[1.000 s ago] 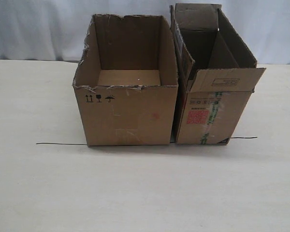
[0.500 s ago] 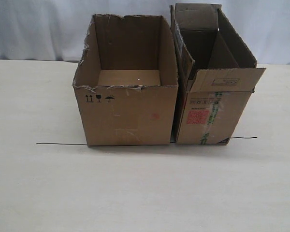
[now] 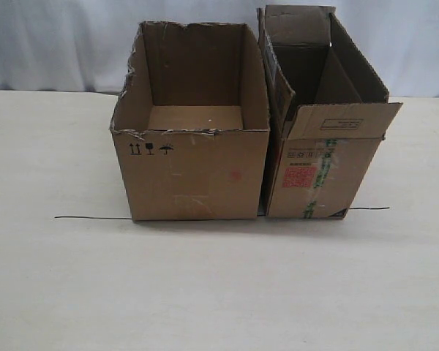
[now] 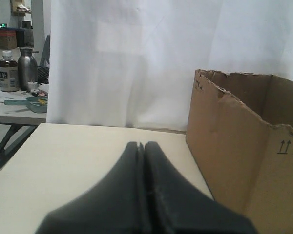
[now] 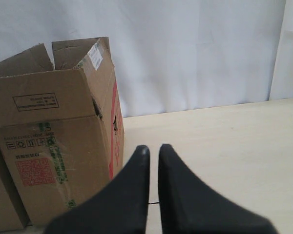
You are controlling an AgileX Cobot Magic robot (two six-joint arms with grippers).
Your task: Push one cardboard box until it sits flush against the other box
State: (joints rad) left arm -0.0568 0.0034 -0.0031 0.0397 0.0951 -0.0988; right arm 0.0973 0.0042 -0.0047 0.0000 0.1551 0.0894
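The wide, torn-rimmed cardboard box stands mid-table with its small black symbols facing the camera. Close against its right side stands the other box, narrower, with upright flaps, a red label and green-marked tape; only a dark seam shows between them. Neither gripper appears in the exterior view. My left gripper is shut and empty, off to the side of the cardboard box. My right gripper has its fingers almost together with a thin slit and holds nothing, beside the other box.
A thin black line runs along the pale table under the boxes' front edges and comes out again on the right. White curtain hangs behind. A side table with bottles stands past the table's left end.
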